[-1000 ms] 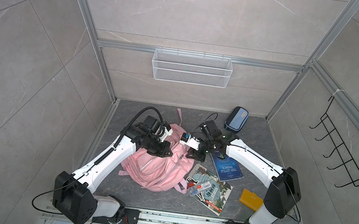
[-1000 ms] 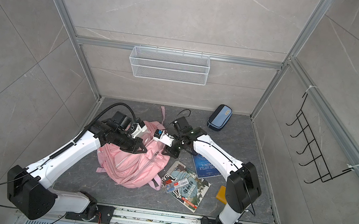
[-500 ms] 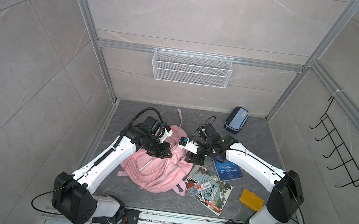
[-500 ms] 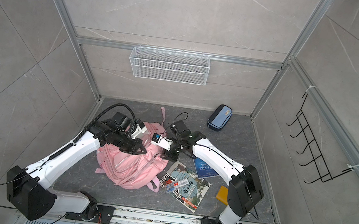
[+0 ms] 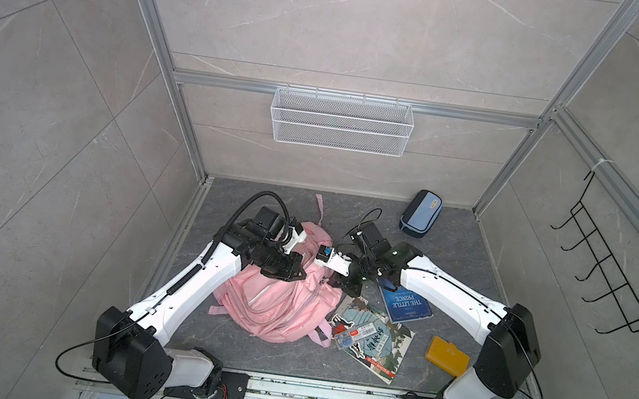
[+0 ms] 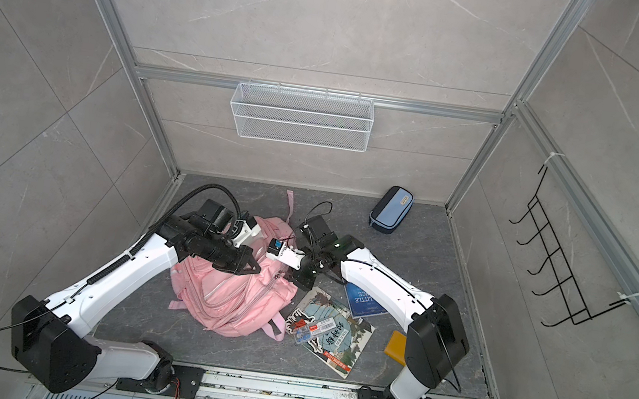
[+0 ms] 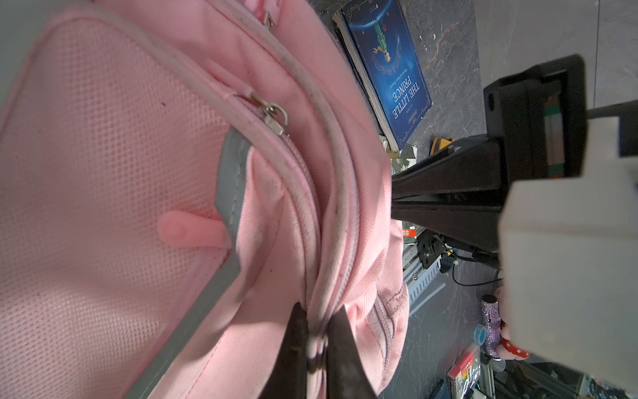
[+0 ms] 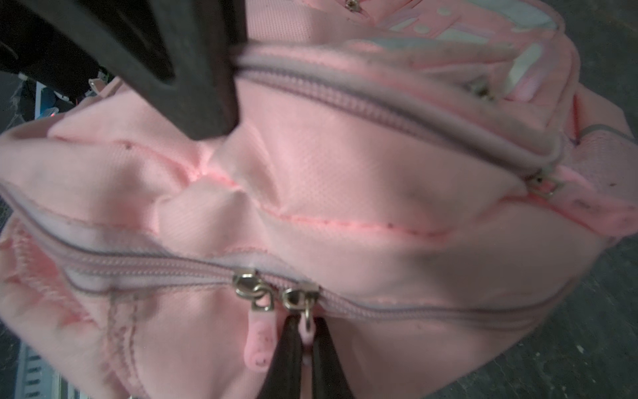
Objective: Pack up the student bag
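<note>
The student bag [image 5: 278, 308], a soft pink backpack, lies slumped on the grey floor in both top views. My left gripper [image 7: 319, 333] is shut on a fold of the bag's zip edge near its top. In the right wrist view two metal zip sliders sit side by side on a closed zip. My right gripper [image 8: 308, 349] is shut on the pink rubber pull [image 8: 308, 331] of one slider. The other pull [image 8: 257, 345] hangs free beside it. In a top view the left gripper [image 5: 298, 277] and right gripper [image 5: 340, 285] face each other across the bag's upper part.
Right of the bag lie a blue book [image 5: 406, 304], an illustrated magazine [image 5: 378, 348] with a small pen box on it, and a yellow case [image 5: 448, 352]. A blue pencil case [image 5: 420, 214] stands near the back wall. A wire basket [image 5: 340, 121] hangs there.
My right gripper has stayed at the bag's zip and is shut on the zip pull. The left gripper keeps its hold on the bag.
</note>
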Tool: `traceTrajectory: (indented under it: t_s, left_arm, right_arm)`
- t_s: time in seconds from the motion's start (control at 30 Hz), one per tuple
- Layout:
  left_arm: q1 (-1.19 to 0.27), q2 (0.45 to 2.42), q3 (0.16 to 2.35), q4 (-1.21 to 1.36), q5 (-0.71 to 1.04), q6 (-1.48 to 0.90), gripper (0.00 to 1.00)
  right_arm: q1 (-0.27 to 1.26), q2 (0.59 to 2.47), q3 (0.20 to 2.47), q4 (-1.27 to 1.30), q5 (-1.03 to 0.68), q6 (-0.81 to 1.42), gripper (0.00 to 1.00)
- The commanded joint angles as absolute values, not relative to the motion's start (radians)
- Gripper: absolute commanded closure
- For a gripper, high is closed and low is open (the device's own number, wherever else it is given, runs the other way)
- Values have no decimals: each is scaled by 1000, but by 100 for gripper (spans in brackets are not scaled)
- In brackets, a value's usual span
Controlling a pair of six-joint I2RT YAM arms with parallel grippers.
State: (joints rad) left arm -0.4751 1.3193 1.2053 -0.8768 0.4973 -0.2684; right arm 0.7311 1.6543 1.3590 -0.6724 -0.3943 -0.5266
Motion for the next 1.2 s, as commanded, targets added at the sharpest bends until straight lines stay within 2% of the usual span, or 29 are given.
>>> traceTrajectory:
  t_s: [0.0,0.2,0.5,0.67,0.77,1.03,1.17]
  left_arm:
    - [-475,1263,1223,-825,586,-267,100]
    - [-477,1265,1204,-848,570,-238,100]
    - [-512,1276,1192,-894,553,-197,100]
    - [-530,1283,1196,-894,560,-189,100]
    - [-538,1294,1220,-902,567,-184,100]
    - [-540,1290,1208,-882,524,-218,100]
    - [-510,1293,1198,-824,498,-289,100]
  right_arm:
    - [698,1616,1328,-579,-293,-404,100]
    - [565,1635,1356,-551,-259,-245,100]
    - [563,1798,1543,-630,-43,-260,100]
    - [593,1902,1635,-655,-22,-338,100]
    - [597,1924,1624,-609,-33,-357,100]
    - [584,1981,1658,-593,-193,-307,100]
    - [586,1860,1547,-540,-258,-299,84]
